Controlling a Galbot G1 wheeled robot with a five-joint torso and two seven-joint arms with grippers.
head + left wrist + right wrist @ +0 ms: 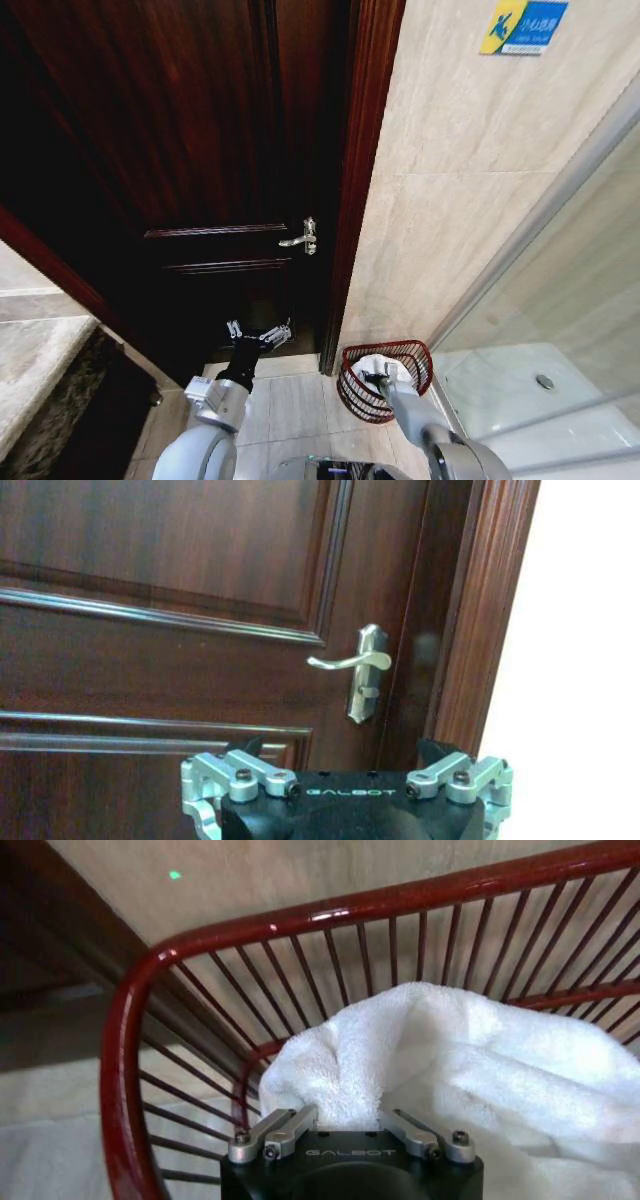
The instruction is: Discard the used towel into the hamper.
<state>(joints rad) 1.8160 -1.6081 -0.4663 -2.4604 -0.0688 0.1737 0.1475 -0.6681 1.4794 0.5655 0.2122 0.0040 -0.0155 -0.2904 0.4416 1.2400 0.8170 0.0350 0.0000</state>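
Two tools are ours to report. Our right tool [345, 1119] is lowered into the hamper [386, 378], its fingers pinched on a fold of the white towel [470, 1065], which bulges up over the tool and rests inside the basket. Around it rise the thin dark red wires and the glossy rim of the hamper, which stands on the pale tiled floor [290, 405] in the corner between the wooden door frame [362, 180] and the beige tiled wall [460, 190], with a glass shower screen [560, 300] just beside it. Our right arm bends down from the shoulder into the basket. Our left tool [259, 335] is held up before the dark wooden door [170, 592], fingers spread and empty, below its silver lever handle [362, 667].
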